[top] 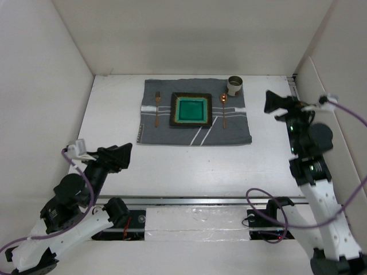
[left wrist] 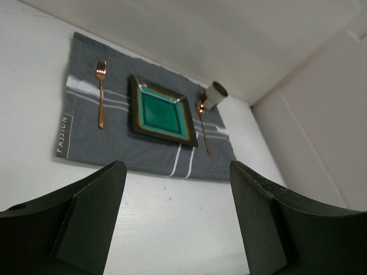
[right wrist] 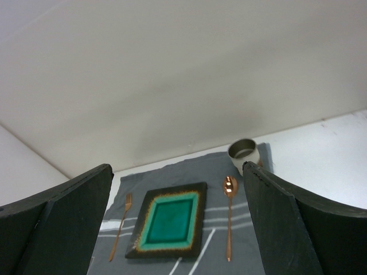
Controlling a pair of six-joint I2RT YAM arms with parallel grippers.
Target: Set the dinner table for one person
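Note:
A grey striped mat point(top: 195, 130) lies at the back of the white dinner table point(top: 189, 166). On it sit a square green plate with a dark rim point(top: 191, 109), a copper fork point(top: 156, 109) to its left, a copper spoon point(top: 224, 110) to its right, and a pale cup point(top: 234, 85) at the far right corner. My left gripper point(top: 124, 153) is open and empty, at the near left, apart from the mat. My right gripper point(top: 270, 102) is open and empty, raised to the right of the mat. The plate point(left wrist: 162, 111) point(right wrist: 170, 226), fork point(left wrist: 101, 91) point(right wrist: 120, 231), spoon point(left wrist: 203, 122) point(right wrist: 229, 213) and cup point(left wrist: 214, 94) point(right wrist: 243, 152) show in both wrist views.
White walls enclose the table at the back and on both sides. A metal rail point(top: 195, 200) runs along the near edge, by the arm bases. Bare tabletop lies between the mat and the rail.

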